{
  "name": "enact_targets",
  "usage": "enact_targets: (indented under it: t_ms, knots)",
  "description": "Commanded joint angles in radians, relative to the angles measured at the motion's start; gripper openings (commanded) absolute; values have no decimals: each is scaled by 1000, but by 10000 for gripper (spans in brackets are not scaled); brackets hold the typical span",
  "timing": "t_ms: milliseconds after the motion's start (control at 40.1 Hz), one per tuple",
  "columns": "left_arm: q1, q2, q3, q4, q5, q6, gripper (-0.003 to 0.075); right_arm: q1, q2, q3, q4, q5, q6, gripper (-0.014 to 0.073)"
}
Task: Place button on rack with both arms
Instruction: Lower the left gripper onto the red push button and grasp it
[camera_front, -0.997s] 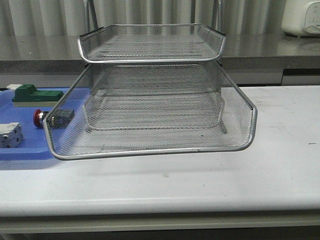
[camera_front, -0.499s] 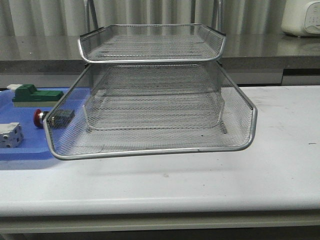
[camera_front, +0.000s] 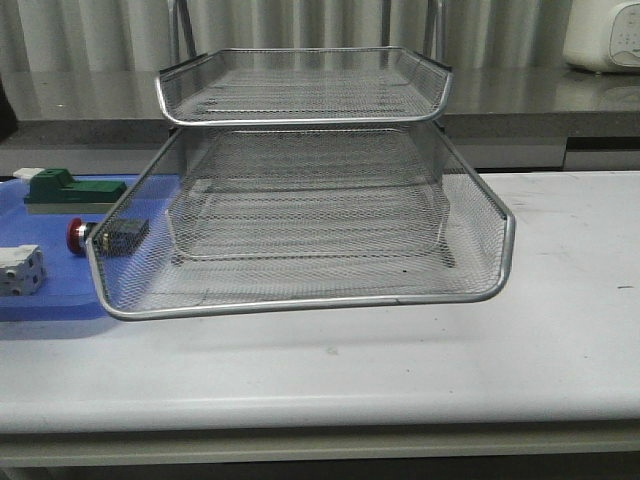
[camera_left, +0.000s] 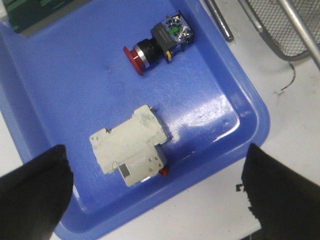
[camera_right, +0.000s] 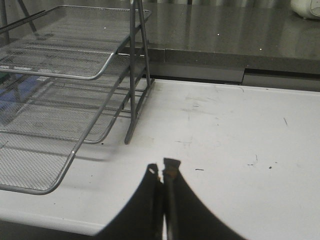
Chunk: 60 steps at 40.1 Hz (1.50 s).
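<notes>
Button (camera_left: 159, 42) lies on its side in the blue tray (camera_left: 239, 97), red cap away from the rack (camera_front: 300, 200), untouched. White block (camera_left: 132, 146) sits near it in the same tray, apart. Left gripper (camera_left: 155, 192) hovers over the tray, released, fingers (camera_left: 32, 192) spread wide. Right gripper (camera_right: 161, 172) is clenched, empty, above bare counter (camera_right: 225, 145) beside the rack.
</notes>
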<state>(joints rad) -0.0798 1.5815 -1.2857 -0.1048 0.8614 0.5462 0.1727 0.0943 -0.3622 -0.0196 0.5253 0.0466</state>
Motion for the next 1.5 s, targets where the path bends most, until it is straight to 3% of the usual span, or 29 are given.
enact_targets:
  t_ms: [0, 299, 648, 1072, 1471]
  knots:
    - [-25, 61, -120, 50, 14, 24, 650, -4, 12, -23, 0, -87, -2, -60]
    - [-43, 362, -426, 105, 200, 55, 650, -4, 12, -23, 0, -87, -2, -60]
    - [-43, 583, -634, 105, 245, 106, 650, -4, 12, -23, 0, -87, -2, -60]
    - [-43, 721, -737, 72, 241, 138, 650, -4, 12, -23, 0, -87, -2, -60]
    - [-43, 730, -750, 21, 207, 184, 649, -4, 12, -23, 0, -87, -2, -60]
